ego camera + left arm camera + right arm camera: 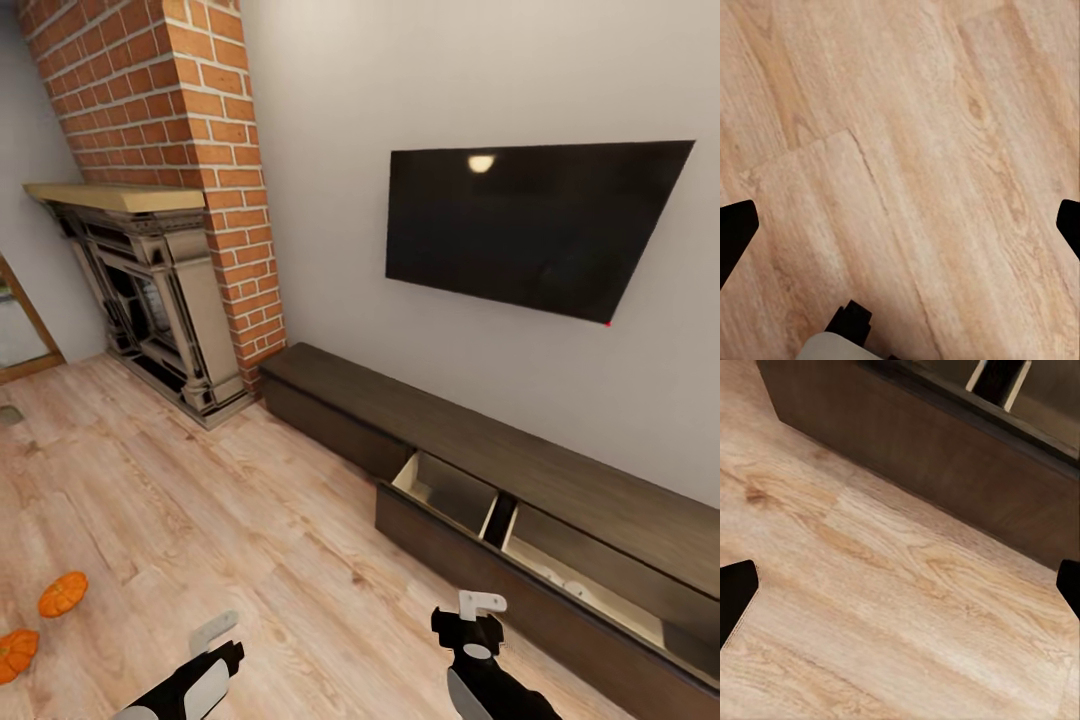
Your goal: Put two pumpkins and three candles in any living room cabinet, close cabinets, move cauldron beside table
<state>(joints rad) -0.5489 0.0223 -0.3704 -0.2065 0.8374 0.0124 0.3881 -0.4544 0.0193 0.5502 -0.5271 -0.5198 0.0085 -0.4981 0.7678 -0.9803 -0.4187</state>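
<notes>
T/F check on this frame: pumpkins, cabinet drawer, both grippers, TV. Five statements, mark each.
1. Both pumpkins lie on the floor. True: one pumpkin and the other pumpkin sit on the wood floor at the robot's left.
2. The cabinet is fully closed. False: the cabinet has a drawer pulled open.
3. The right gripper holds a pumpkin. False: the right gripper is open and empty, over bare floor in front of the cabinet.
4. The left gripper is open over bare floor. True: the left gripper has nothing between its fingers.
5. The TV stands on the cabinet top. False: the TV hangs on the wall above it.
</notes>
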